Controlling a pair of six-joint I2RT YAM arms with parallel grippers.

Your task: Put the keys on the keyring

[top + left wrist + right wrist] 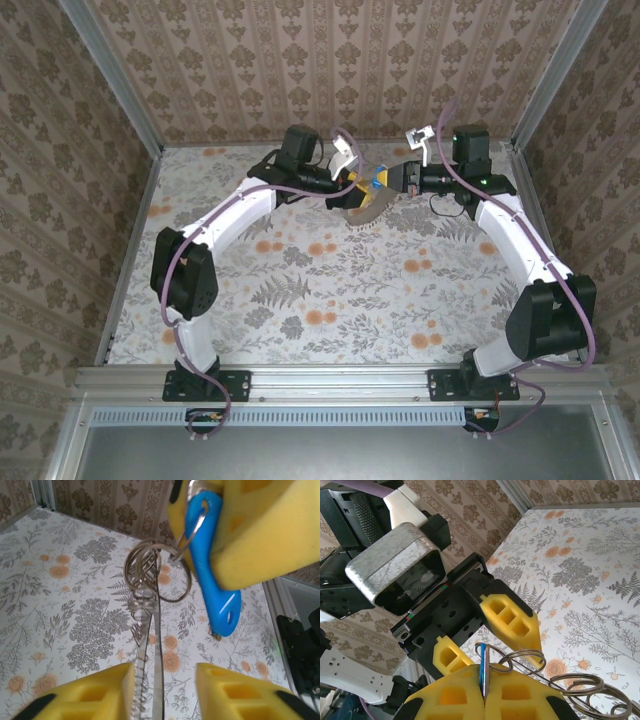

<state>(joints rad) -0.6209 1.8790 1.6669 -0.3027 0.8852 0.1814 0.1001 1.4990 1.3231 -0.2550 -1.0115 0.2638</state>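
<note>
From above, the two arms are meeting over the far middle of the table point(300, 290). The left gripper point(348, 185) and right gripper point(392, 180) are facing each other, tips nearly touching. The blue key point(377, 183) is sitting between them, and the keyring point(365, 212) is hanging under them, its strap drooping toward the tabletop.

In the left wrist view, the left gripper point(165, 690) is standing with its yellow fingers point(85, 697) apart. The strap point(147, 645) is running up through the gap, close to one finger and clear of the other. Above it, the keyring's metal rings point(150, 567) are bunching in overlapping loops. One loop is reaching up to the key point(215, 585) at its upper end, where the right gripper's fingers point(265, 530) are clamping it. The key's lower end is hanging free over the table.

In the right wrist view, the right gripper point(484, 690) is pressing its jaws together on the key point(483, 672), which is showing edge-on as a thin blue line. The left gripper point(497, 652) is facing it, jaws parted. The rings point(580, 685) are lying just beside its upper fingertip.
</note>
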